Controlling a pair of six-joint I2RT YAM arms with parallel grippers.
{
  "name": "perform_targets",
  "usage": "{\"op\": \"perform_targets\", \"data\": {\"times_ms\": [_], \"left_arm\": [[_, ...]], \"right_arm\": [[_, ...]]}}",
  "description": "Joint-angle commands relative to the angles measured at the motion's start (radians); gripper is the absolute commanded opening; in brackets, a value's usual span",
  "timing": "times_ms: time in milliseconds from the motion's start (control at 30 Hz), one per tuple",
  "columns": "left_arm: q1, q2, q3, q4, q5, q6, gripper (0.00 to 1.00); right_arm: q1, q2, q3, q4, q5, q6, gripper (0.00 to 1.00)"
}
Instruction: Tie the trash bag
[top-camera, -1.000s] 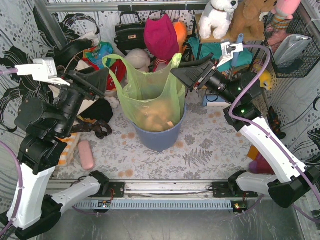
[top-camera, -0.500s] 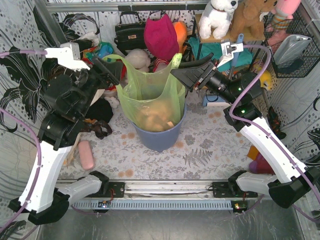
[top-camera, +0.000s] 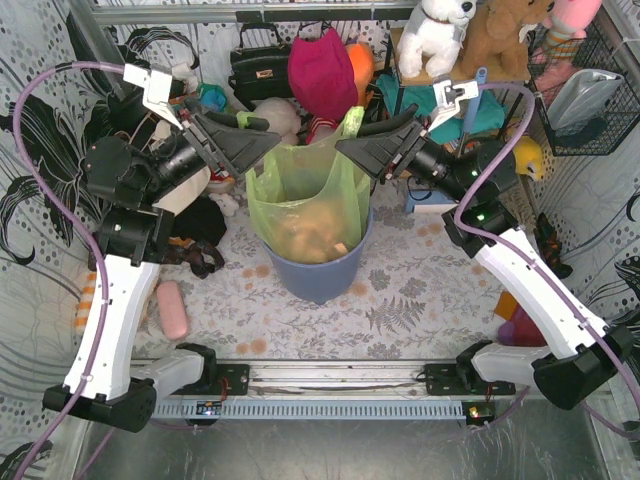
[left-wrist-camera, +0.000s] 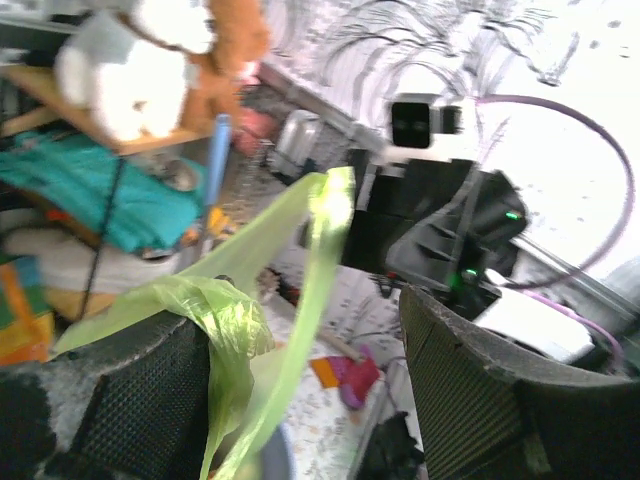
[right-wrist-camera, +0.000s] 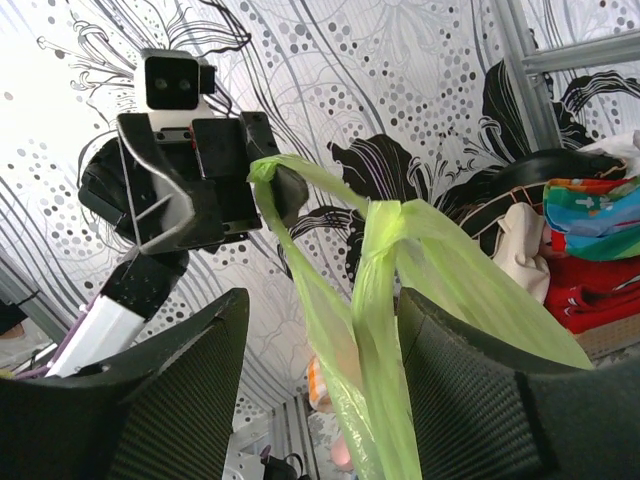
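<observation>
Along the near edge runs a metal rail (top-camera: 330, 385) with both arm bases bolted to it. Beyond it the grey leaf-printed table cover (top-camera: 420, 300) lies bare in front of the bin and to its right, so the open room is there. To the left, a pink rounded oblong object (top-camera: 172, 310) and dark tangled straps (top-camera: 195, 258) crowd the edge.

In the middle stands the round blue-grey plastic bin (top-camera: 322, 278). In it sits the thin translucent light-green plastic trash bag (top-camera: 300, 185), upright with its mouth open. Its walls are wrinkled and glossy, and tan crumpled scraps (top-camera: 305, 235) show at the bottom. Two handle loops rise above the rim, one to each side.

The left gripper (top-camera: 265, 140) reaches in at the left handle. Its black textured fingers (left-wrist-camera: 150, 400) are spread wide, and the handle is draped over one of them, not pinched. The right gripper (top-camera: 352, 138) meets the right handle from the other side, jaws likewise apart. The twisted green strap (right-wrist-camera: 375, 300) hangs between its fingers unclamped.

The back is packed close: a black leather handbag (top-camera: 260, 65), a magenta cloth hat (top-camera: 322, 70), a white plush toy (top-camera: 435, 30), a brown plush toy (top-camera: 500, 35) and, far right, a black wire basket (top-camera: 585, 95). Black-and-white patterned walls (top-camera: 40, 60) close in both sides.
</observation>
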Motion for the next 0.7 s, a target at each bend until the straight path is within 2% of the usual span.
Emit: {"op": "perform_targets", "data": {"times_ms": [0, 100, 333, 433, 567, 667], "left_arm": [[0.027, 0.032, -0.02, 0.367, 0.257, -0.266, 0.74], [0.037, 0.056, -0.018, 0.431, 0.276, -0.316, 0.73], [0.052, 0.081, 0.002, 0.416, 0.26, -0.305, 0.73], [0.058, 0.109, 0.061, 0.412, 0.233, -0.307, 0.73], [0.062, 0.179, 0.263, 0.415, 0.223, -0.346, 0.72], [0.062, 0.203, 0.383, 0.367, 0.199, -0.339, 0.72]], "right_arm": [[-0.005, 0.04, 0.067, 0.084, -0.059, 0.047, 0.61], [-0.006, 0.075, 0.098, 0.115, -0.077, 0.071, 0.61], [-0.006, 0.149, 0.185, 0.164, -0.069, 0.092, 0.59], [-0.005, 0.169, 0.263, 0.113, -0.059, 0.056, 0.51], [-0.005, 0.212, 0.497, -0.031, -0.033, -0.023, 0.33], [-0.006, 0.229, 0.608, -0.114, 0.0, -0.07, 0.24]]}}
